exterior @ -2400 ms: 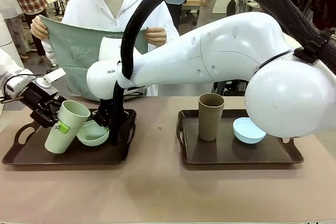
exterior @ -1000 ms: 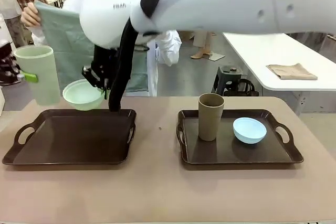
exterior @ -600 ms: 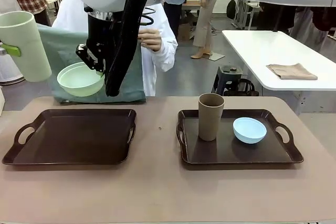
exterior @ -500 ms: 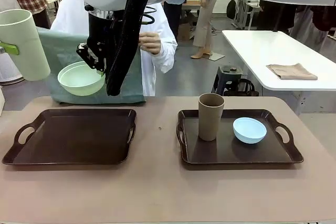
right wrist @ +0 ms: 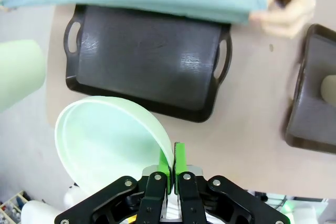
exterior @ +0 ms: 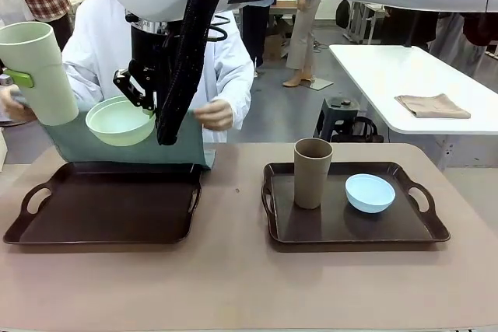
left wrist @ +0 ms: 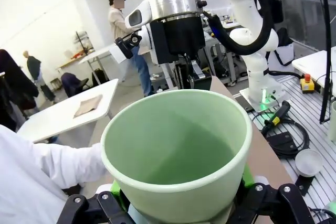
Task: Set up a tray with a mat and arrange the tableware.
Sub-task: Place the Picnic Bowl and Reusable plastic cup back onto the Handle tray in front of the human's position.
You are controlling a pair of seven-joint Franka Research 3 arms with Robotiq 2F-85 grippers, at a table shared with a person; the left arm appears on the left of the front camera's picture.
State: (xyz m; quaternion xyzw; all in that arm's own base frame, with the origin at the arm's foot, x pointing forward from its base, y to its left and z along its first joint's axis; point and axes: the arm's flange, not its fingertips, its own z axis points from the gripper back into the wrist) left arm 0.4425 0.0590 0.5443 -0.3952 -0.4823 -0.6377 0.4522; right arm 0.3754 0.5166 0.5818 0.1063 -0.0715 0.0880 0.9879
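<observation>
1. Two dark trays lie side by side on the beige table (exterior: 233,285). The left tray (exterior: 109,207) is bare, and the right tray (exterior: 342,227) sits at its 3 o'clock.
2. On the right tray the brown tumbler (exterior: 312,172) stands upright. The light blue bowl (exterior: 369,192) sits just beside it at 3 o'clock, not touching it.
3. Farther back, the right gripper (right wrist: 172,169) comes down from the arm reaching across the table. Its green pads (right wrist: 179,158) are pinched on the rim of the pale green bowl (exterior: 120,120), which is held tilted in the air, clear of the left tray.
4. At the bowl's 9 o'clock, the left gripper (left wrist: 178,195) has its fingers spread wide and clamped around the pale green tumbler (exterior: 37,74). The tumbler is held in the air with its mouth up.
5. At the far side, at 12 o'clock of the left tray, a person in white stretches a teal mat (exterior: 128,149) along the tray's far edge. One hand (exterior: 214,114) grips a corner of the mat.
</observation>
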